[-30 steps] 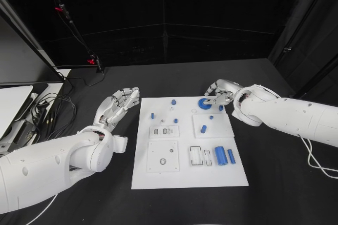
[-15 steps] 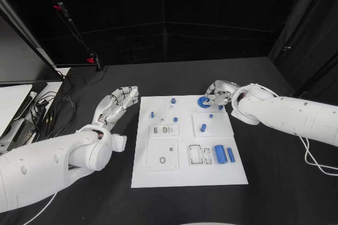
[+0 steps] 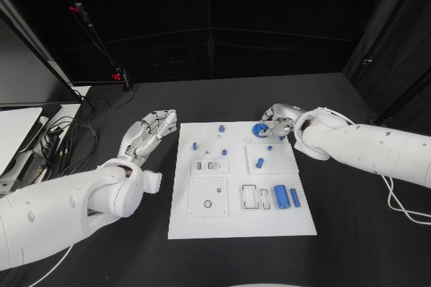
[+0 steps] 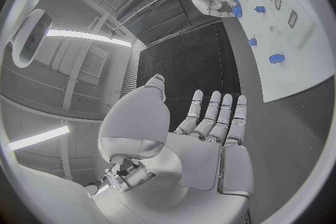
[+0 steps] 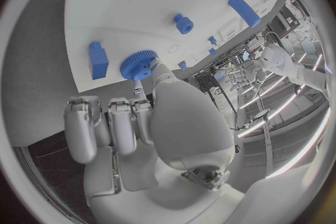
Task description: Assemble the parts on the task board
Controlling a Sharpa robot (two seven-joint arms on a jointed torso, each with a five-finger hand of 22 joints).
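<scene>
The right hand pinches the blue gear in its fingers over the task board's far right corner, apparently to seat it; the left hand hovers open-fingered, holding nothing, above the desk alongside, keeping clear.

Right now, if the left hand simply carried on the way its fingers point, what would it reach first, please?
Probably nothing: the left hand hovers open beside the task board, fingers aimed along its edge over bare black table; depth is uncertain.

White task board flat on black table
</scene>
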